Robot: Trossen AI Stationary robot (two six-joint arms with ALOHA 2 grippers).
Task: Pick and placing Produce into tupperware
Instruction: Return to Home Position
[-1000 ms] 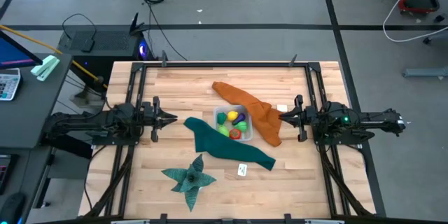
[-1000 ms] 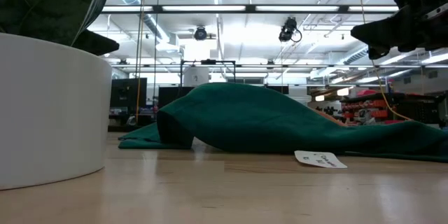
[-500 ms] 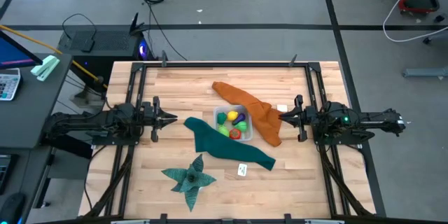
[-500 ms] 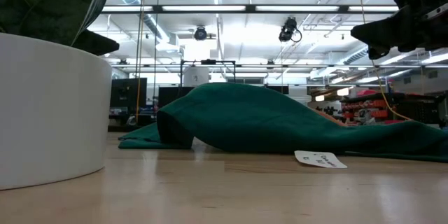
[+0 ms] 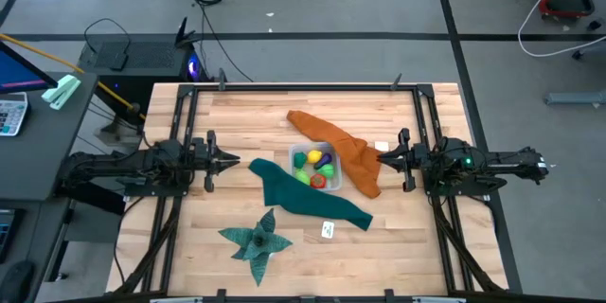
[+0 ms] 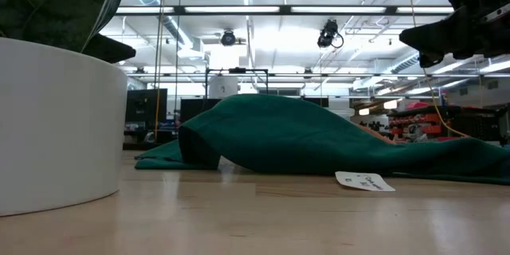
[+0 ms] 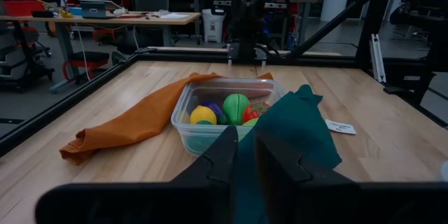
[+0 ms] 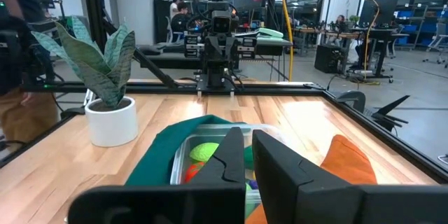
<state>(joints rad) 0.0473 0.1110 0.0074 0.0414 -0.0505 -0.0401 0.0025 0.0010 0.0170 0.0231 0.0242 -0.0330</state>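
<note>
Left wrist view, nearest first: the left jaws are closed to a slit with nothing in them, and they hang over the table's left side; just beyond, the teal cloth (image 7: 297,129) lies crumpled against the tupperware (image 7: 187,122); inside it sits the produce (image 7: 236,105), with yellow, green, purple and red pieces packed together; the orange cloth (image 7: 133,122) wraps the box on the sides toward the table's back and right edges; farthest off, the right arm (image 7: 248,21) waits by the right edge, its right jaws likewise closed to a slit and empty. The toys look light, hard and smooth, so they would likely roll or squirt from a pinch; each is best taken across its fattest middle. The box, near the table's centre, seems thin-walled and springy, and apt to slide on the wood; the rim of a short wall looks the surest hold.
</note>
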